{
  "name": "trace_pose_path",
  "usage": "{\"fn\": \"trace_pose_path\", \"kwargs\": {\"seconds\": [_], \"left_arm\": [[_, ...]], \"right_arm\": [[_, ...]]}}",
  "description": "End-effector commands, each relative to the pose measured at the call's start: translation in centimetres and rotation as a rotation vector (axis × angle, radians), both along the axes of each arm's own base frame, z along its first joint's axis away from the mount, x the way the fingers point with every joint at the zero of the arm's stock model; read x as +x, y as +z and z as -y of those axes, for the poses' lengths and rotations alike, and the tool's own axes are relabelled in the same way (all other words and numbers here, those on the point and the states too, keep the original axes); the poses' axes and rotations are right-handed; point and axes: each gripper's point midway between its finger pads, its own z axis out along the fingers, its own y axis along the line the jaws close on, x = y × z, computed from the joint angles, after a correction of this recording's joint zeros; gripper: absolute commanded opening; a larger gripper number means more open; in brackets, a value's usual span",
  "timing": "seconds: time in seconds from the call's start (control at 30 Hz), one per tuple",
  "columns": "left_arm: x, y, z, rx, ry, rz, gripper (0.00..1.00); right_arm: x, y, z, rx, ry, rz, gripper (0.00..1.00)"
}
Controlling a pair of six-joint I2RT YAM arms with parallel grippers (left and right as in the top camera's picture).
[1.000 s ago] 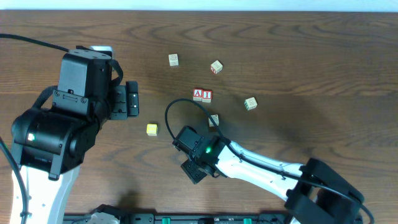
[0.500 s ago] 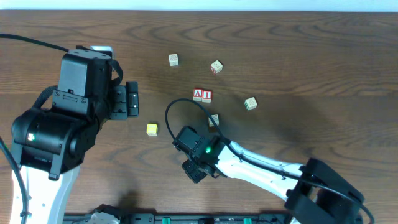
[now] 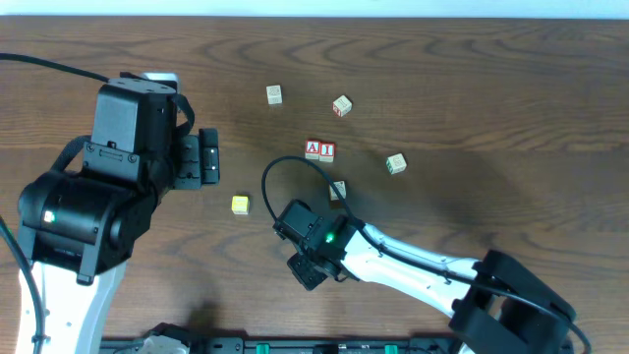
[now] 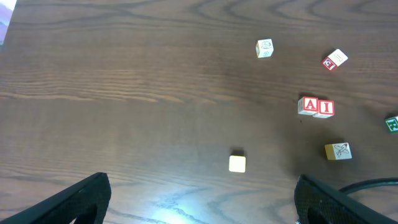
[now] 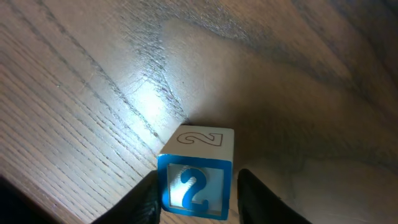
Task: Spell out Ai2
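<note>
Two red blocks, A [image 3: 313, 149] and I [image 3: 327, 150], sit side by side mid-table; the left wrist view shows the same A [image 4: 309, 105] and I [image 4: 325, 107]. A blue-framed block marked 2 [image 5: 196, 174] rests on the wood between the fingers of my right gripper [image 5: 198, 198]. The left finger is against its side and the right finger stands a sliver off. From overhead the right gripper [image 3: 310, 265] hides that block. My left gripper [image 3: 206, 157] hovers at the left, open wide and empty [image 4: 202, 205].
Loose blocks lie around: a yellow one [image 3: 240, 205], a pale one [image 3: 274, 94], a red-edged one [image 3: 342, 105], a green one [image 3: 395, 163] and one beside the right arm's cable [image 3: 337, 190]. The cable loops [image 3: 285, 162] near the A block.
</note>
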Motion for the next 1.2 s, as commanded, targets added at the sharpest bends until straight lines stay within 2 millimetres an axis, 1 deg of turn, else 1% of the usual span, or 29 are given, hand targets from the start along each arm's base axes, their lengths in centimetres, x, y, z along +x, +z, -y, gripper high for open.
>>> {"fn": "trace_pose_path", "kwargs": {"seconds": [0.0,0.13,0.27,0.37,0.43,0.53,0.63,0.77,0.9,1.03,1.17], "left_arm": [[-0.1,-0.4,0.0,0.0,0.0,-0.015,0.95],[-0.1,-0.4,0.0,0.0,0.0,-0.015,0.95],[-0.1,-0.4,0.0,0.001,0.001,-0.016,0.95],[-0.1,-0.4,0.0,0.001,0.001,-0.015,0.96],[-0.1,-0.4,0.0,0.001,0.001,-0.015,0.96],[-0.1,-0.4,0.0,0.001,0.001,-0.015,0.95],[0.0,-0.4,0.0,0.002,0.002,-0.014,0.95],[0.0,-0.4,-0.1,0.004,0.003,-0.014,0.96],[0.0,-0.4,-0.1,0.006,0.005,-0.014,0.95],[0.0,-0.4,-0.1,0.006,0.005,-0.014,0.96],[0.0,-0.4,-0.1,0.006,0.005,-0.014,0.95]], "right_arm": [[-0.5,-0.2,0.1,-0.004,-0.001,-0.01,0.34],[-0.5,-0.2,0.1,-0.004,-0.002,-0.01,0.33],[-0.5,-0.2,0.1,-0.004,-0.01,-0.012,0.24],[-0.3,-0.2,0.0,0.002,-0.014,-0.007,0.24],[0.1,-0.1,-0.2,0.012,-0.022,0.003,0.24],[1.3,0.4,-0.4,0.031,-0.041,0.017,0.25],[3.4,1.8,-0.5,0.041,-0.052,0.05,0.24],[7.6,4.8,1.0,-0.015,-0.102,0.137,0.22],[11.2,7.9,2.2,-0.047,-0.133,0.225,0.23],[15.2,10.8,4.6,-0.099,-0.216,0.334,0.26],[17.9,12.1,7.2,-0.127,-0.316,0.384,0.29]]}}
